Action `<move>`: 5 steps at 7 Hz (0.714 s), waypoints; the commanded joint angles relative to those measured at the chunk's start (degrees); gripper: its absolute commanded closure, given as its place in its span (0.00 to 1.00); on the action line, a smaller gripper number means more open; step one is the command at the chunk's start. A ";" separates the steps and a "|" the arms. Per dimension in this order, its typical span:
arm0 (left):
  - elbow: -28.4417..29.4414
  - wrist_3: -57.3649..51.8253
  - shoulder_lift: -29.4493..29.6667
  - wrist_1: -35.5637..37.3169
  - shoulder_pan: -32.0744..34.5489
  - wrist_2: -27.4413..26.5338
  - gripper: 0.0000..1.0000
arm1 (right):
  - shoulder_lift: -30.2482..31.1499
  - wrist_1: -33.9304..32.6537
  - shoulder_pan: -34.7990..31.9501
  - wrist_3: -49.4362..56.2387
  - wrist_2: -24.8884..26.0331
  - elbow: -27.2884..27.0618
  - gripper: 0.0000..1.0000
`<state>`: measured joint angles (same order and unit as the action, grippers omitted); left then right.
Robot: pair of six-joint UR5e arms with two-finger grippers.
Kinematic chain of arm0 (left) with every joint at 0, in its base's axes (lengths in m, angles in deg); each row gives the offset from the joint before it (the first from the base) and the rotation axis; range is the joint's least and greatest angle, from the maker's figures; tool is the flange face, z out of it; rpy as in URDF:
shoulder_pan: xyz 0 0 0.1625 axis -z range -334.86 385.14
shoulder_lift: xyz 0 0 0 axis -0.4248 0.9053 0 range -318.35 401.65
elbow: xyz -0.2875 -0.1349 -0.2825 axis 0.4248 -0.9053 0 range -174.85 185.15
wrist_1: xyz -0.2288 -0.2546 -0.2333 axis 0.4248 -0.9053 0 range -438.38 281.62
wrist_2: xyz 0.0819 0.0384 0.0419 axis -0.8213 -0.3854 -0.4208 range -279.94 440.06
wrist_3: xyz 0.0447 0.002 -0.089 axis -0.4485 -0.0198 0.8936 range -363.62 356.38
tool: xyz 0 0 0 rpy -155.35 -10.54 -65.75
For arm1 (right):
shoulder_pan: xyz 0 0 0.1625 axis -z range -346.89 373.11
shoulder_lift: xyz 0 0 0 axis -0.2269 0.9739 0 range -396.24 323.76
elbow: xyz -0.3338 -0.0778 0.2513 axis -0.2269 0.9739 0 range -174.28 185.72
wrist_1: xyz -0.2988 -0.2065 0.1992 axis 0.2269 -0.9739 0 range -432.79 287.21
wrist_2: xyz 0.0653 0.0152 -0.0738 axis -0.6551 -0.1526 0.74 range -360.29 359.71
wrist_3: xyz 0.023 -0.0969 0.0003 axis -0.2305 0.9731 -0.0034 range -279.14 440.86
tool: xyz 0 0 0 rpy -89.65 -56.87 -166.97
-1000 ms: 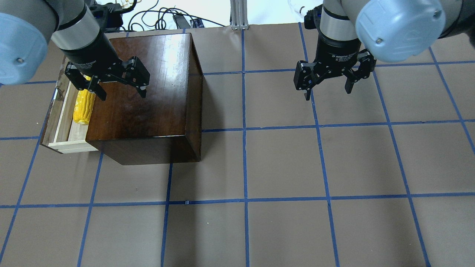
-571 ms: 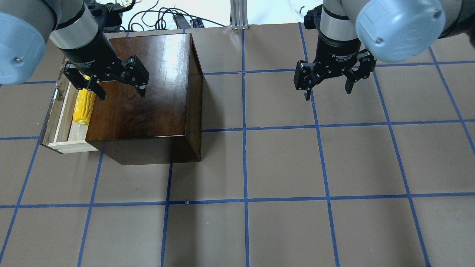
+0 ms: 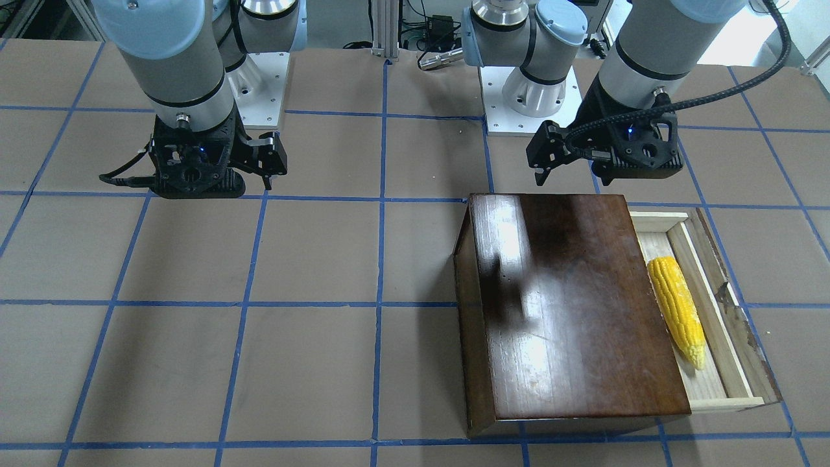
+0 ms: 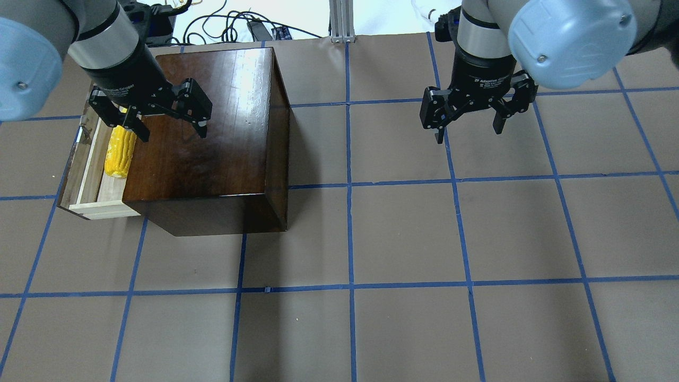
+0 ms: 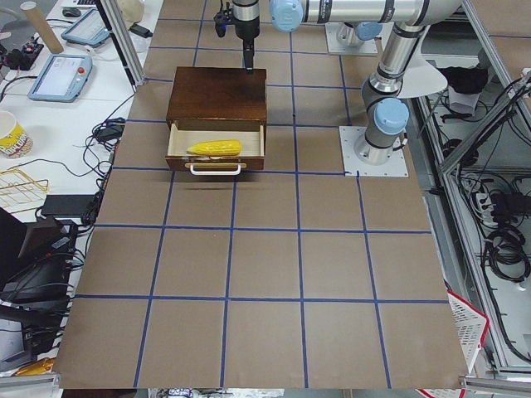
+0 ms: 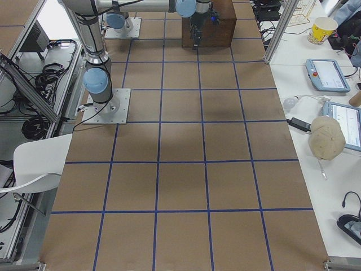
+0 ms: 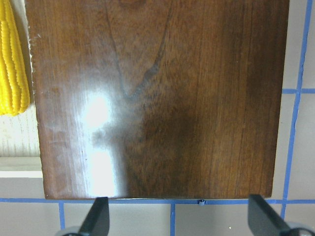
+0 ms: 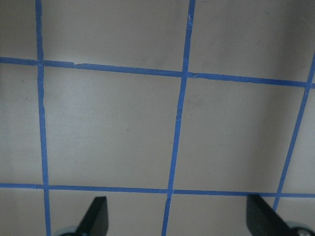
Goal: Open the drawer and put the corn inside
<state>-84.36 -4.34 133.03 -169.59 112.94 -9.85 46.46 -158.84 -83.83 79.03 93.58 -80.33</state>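
The glossy dark wooden box (image 4: 212,132) stands at the table's far left. Its drawer (image 4: 79,175) is pulled out to the left, showing pale wood and a worn brown front panel (image 3: 746,318). The yellow corn (image 4: 119,154) lies lengthwise in the drawer; it also shows in the front view (image 3: 677,311) and in the left wrist view (image 7: 12,64). My left gripper (image 4: 172,132) is open and empty above the box top, about midway between its drawer side and the opposite side. My right gripper (image 4: 469,133) is open and empty above the bare table on the right.
The table is brown paper with a blue tape grid. Cables and an aluminium post (image 4: 342,21) sit at the far edge. The arm bases (image 3: 259,71) stand on the robot's side. A bench with tablets (image 5: 62,79) runs along the table's far edge.
My left gripper has held its place over the box, still open and empty. The corn lies still in the drawer. The right arm has not moved.
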 commanded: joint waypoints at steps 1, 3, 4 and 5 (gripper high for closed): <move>0.04 -0.07 0.11 0.07 -0.09 0.00 0.00 | 0.00 0.00 0.00 0.08 0.00 0.00 0.00; 0.12 -0.07 -0.06 0.07 -0.44 -0.18 0.00 | 0.00 0.00 0.00 0.08 0.00 0.00 0.00; 0.21 -0.07 -0.06 0.07 -0.35 -0.52 0.00 | 0.00 0.00 0.00 0.08 0.00 0.00 0.00; 0.30 -0.07 -0.06 0.07 -0.44 -0.96 0.00 | 0.00 0.00 0.00 0.08 0.00 0.00 0.00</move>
<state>-84.16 -4.41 133.00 -169.53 112.58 -10.37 46.46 -158.84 -83.83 79.10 93.58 -80.33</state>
